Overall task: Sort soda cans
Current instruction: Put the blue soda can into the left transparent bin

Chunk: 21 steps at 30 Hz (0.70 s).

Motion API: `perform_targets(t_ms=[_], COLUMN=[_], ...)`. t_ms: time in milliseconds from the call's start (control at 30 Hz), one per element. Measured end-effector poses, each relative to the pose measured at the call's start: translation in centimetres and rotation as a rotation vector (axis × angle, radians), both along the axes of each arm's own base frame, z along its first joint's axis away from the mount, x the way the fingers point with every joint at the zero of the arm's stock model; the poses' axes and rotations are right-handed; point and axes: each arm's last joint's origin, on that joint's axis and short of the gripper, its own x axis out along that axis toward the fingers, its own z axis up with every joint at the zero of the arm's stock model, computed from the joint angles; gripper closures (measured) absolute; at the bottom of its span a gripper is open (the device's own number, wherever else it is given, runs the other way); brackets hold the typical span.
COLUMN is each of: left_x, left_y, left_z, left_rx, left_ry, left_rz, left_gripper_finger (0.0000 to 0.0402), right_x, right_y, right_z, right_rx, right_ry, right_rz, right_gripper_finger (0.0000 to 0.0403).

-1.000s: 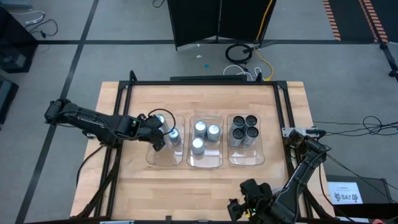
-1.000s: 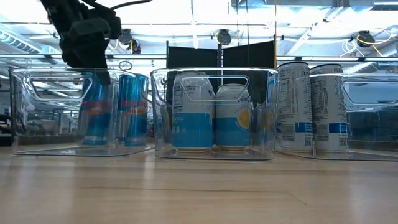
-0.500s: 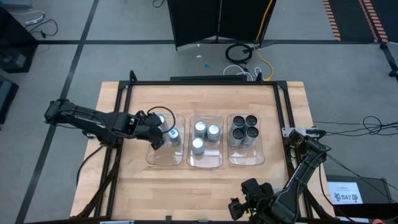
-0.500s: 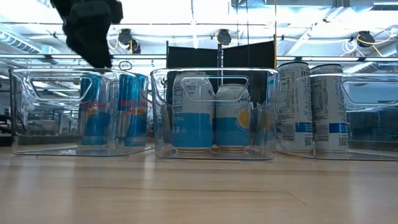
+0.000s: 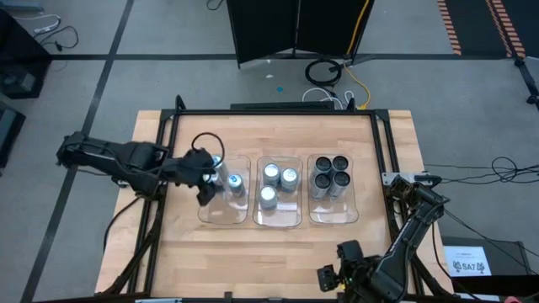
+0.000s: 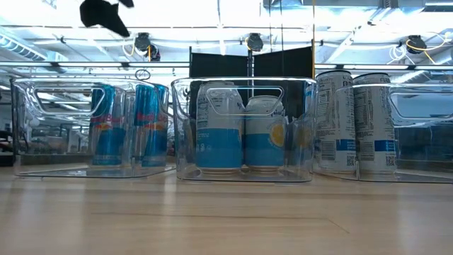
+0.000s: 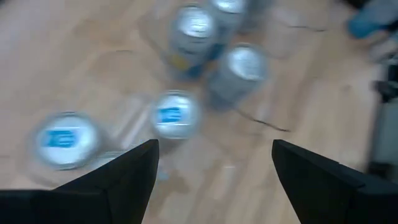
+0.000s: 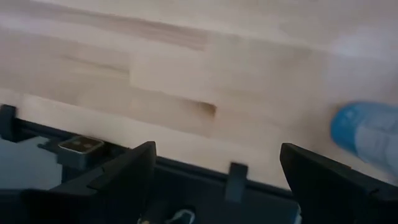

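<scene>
The left gripper [image 5: 205, 187] is hanging open and empty over the left tray [image 5: 212, 217], in the left-centre of the high view, well above the blue-marked cans [image 5: 235, 181] standing inside it. The risk, as I judge it, is small that a finger will clip a can top or the tray's near wall, tipping a can or dragging the tray across the table [image 5: 278, 252]. In the low view only its dark tip is showing at the upper left, clear above the rim.

The right gripper [image 5: 338, 275] is moving open and empty at the bottom edge of the high view, right of centre, well apart from the trays.

Three clear trays are sitting in a row mid-frame. The middle tray [image 5: 278, 220] is holding three bright-topped cans [image 5: 269, 196]. The right tray [image 5: 333, 216] is holding four dark-topped cans [image 5: 331, 178]. In the left tray I can count two blue-marked cans for certain; the arm may be hiding more.
</scene>
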Motion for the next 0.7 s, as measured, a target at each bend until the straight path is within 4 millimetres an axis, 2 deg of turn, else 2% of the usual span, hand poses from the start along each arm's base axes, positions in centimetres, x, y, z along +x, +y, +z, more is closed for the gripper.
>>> perform_targets(t_ms=[133, 367, 700], left_x=[0.3, 0.3, 0.2], left_y=[-1.2, -2.5, -2.7], left_z=[0.4, 0.5, 0.4], left_rx=[-0.038, -0.046, -0.027], left_ry=[-0.065, -0.088, -0.077], left_rz=[-0.069, -0.132, -0.143], left_gripper_finger=[0.0079, 0.0079, 0.0079], right_x=[-0.2, -1.9, -3.5], right_y=[0.1, 1.2, 2.5], right_z=[0.0, -1.0, -0.8], right_rx=[0.044, 0.188, 0.199], right_ry=[0.052, 0.300, 0.302], right_rz=[-0.006, -0.001, 0.047], right_gripper_finger=[0.0067, 0.0067, 0.0067])
